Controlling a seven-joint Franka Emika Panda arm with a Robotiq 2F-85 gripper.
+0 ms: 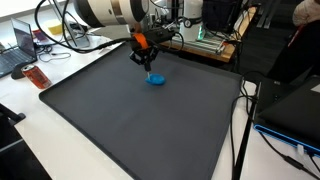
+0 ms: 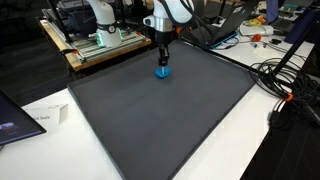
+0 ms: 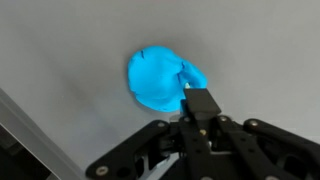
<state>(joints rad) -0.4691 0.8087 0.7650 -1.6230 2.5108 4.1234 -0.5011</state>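
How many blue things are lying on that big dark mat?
1. The blue lump lies near one edge of the mat, right at the tips of the shut gripper. The arm might hide something small behind it.

Soft, even room light in both exterior views, hardly any shadow on the dark matte surface [image 1: 150, 120]. Wrist view is mushy (my hand [image 3: 197, 102] blurs up close), and the blue lump [image 3: 158, 78] glows, oversaturated.

White rounded arm [image 1: 105, 12], orange wrist patch [image 1: 141, 41], black linkage tool [image 3: 198, 100]
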